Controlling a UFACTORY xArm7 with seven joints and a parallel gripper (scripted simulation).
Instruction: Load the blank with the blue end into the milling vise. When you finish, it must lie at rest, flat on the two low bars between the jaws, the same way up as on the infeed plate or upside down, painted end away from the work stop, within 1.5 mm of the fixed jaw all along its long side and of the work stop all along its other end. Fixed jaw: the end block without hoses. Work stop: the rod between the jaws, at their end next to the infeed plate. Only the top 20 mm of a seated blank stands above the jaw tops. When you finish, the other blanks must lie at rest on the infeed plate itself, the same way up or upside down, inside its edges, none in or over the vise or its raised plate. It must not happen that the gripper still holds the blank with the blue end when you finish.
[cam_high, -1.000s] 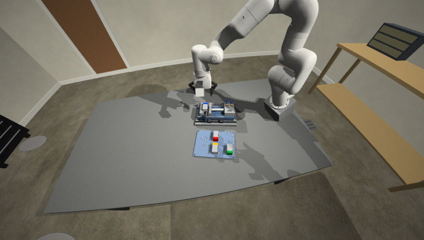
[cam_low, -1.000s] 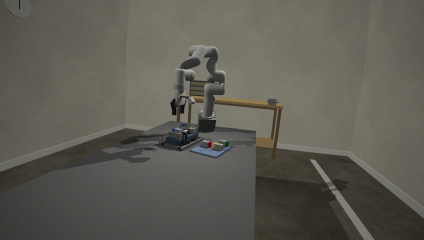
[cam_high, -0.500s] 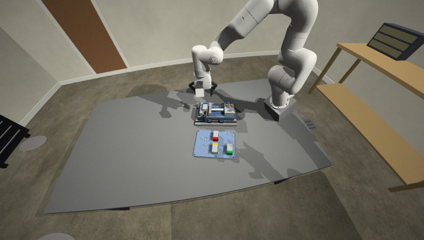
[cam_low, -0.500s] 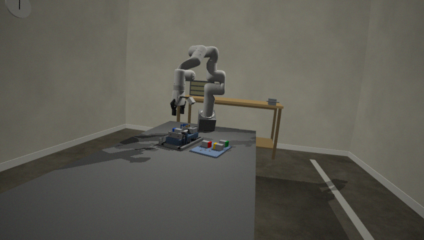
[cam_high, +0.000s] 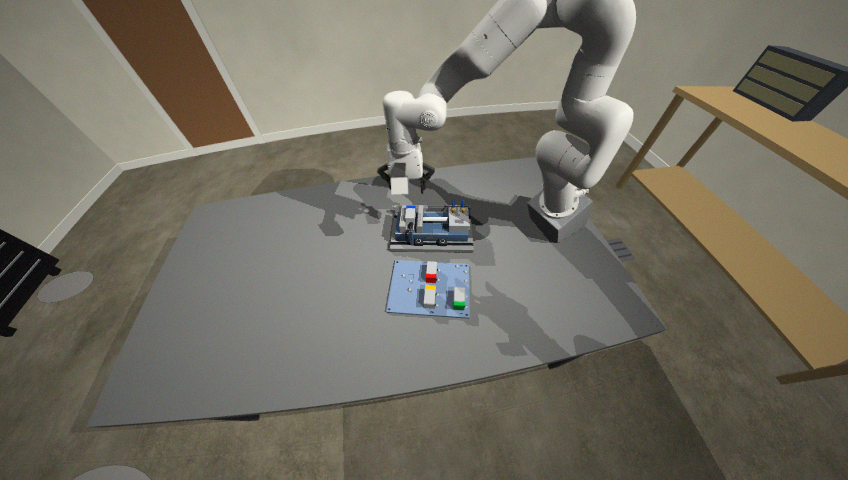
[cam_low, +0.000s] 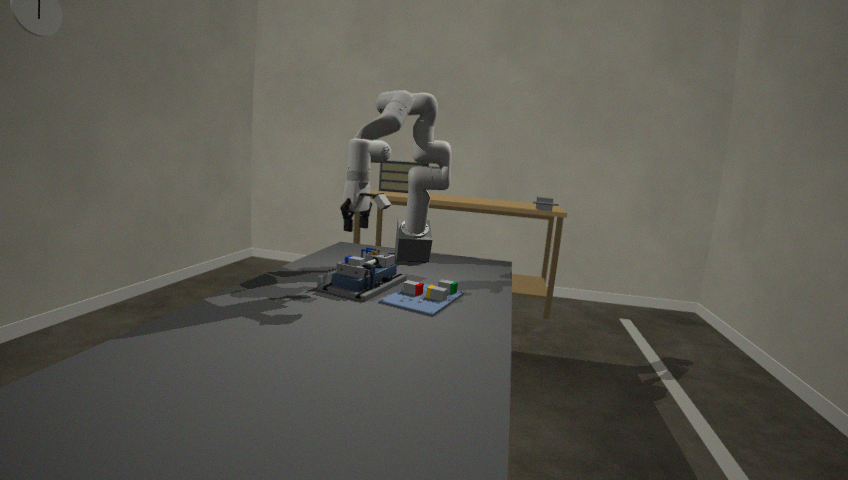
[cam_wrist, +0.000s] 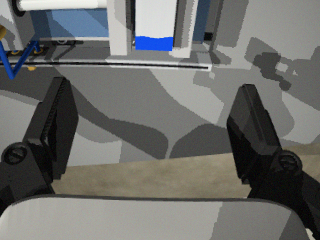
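Note:
The blue-ended blank (cam_high: 410, 213) (cam_low: 357, 261) (cam_wrist: 154, 20) sits between the jaws of the vise (cam_high: 440, 236) (cam_low: 342, 281), beside the fixed jaw (cam_low: 351, 271). Its blue end points away from the infeed plate (cam_high: 401, 304) (cam_low: 409, 305). Its top stands above the jaws. Its underside, the bars and any small gaps to jaw and stop cannot be made out. My gripper (cam_high: 405, 186) (cam_low: 356, 226) (cam_wrist: 154, 100) is open and empty, high above the table beyond the blue end. The red-ended blank (cam_high: 431, 270) (cam_low: 410, 287), yellow-ended blank (cam_high: 429, 297) (cam_low: 439, 293) and green-ended blank (cam_high: 459, 293) (cam_low: 445, 283) lie on the infeed plate.
The hose-bearing block (cam_high: 458, 224) is at the vise's other end, with blue hoses (cam_wrist: 14, 67) rising from it. Small pins stand on the infeed plate. A wooden bench (cam_high: 743, 127) (cam_low: 470, 203) stands beyond the arm's base.

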